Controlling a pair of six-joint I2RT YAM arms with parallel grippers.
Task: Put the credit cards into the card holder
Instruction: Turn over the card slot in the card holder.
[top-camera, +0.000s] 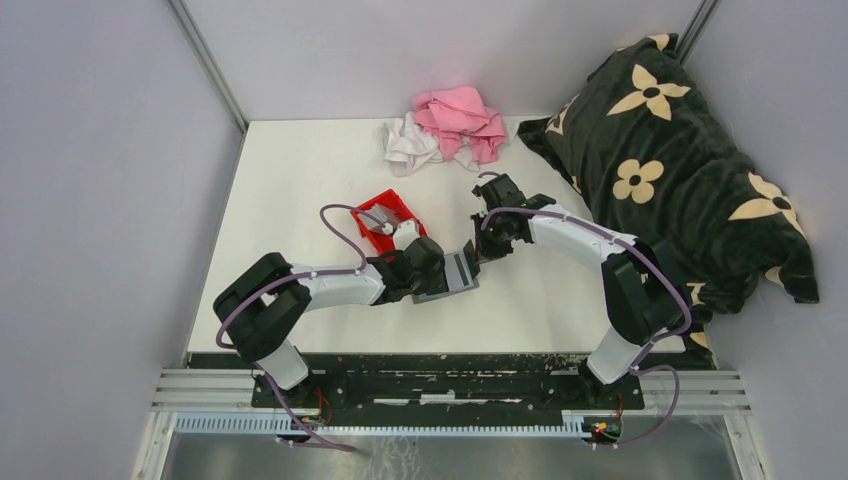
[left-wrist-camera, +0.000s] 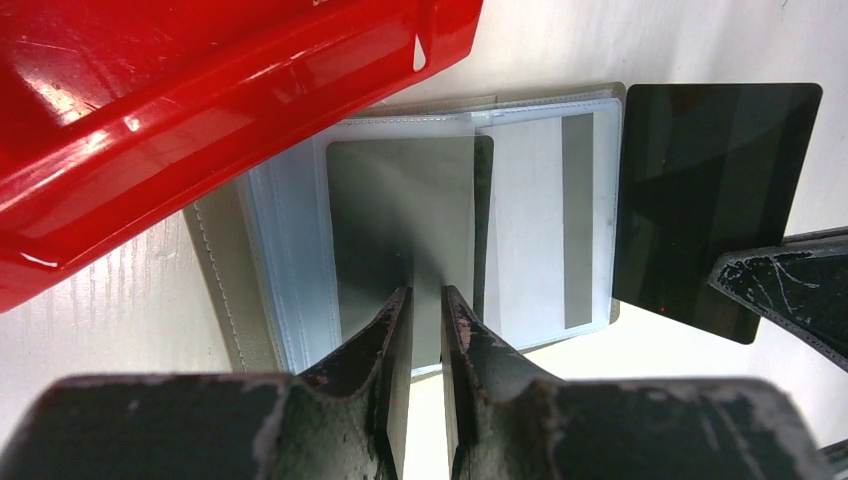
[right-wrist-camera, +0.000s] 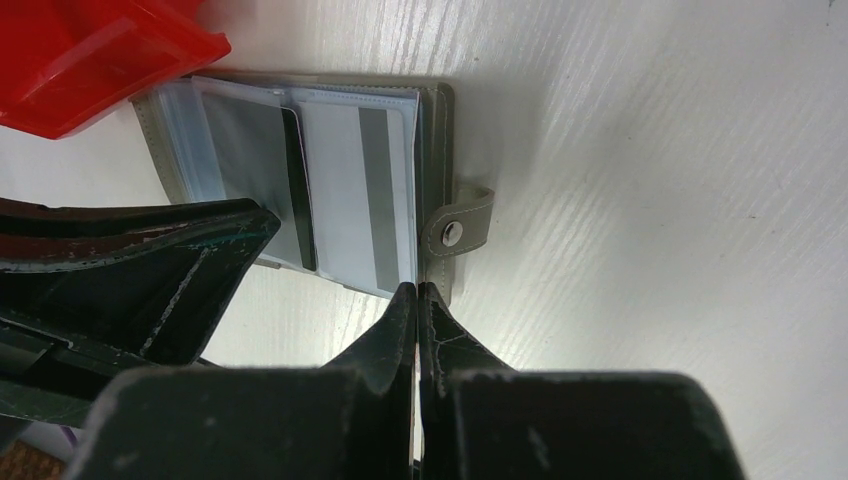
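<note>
A white table (top-camera: 300, 180) sits between grey walls. On it the card holder (right-wrist-camera: 340, 180) lies open just beside the red bin (left-wrist-camera: 200, 120), between our two arms. Our left gripper (left-wrist-camera: 428, 320) is slightly open over the near end of a grey card (left-wrist-camera: 400, 220). The card's long side points straight away from that gripper, over the holder's clear pocket, so we think a push straight ahead is needed. Our right gripper (right-wrist-camera: 416, 300) is pinched tight on a dark sheet (left-wrist-camera: 710, 190). We cannot tell if it is a card or a page.
</note>
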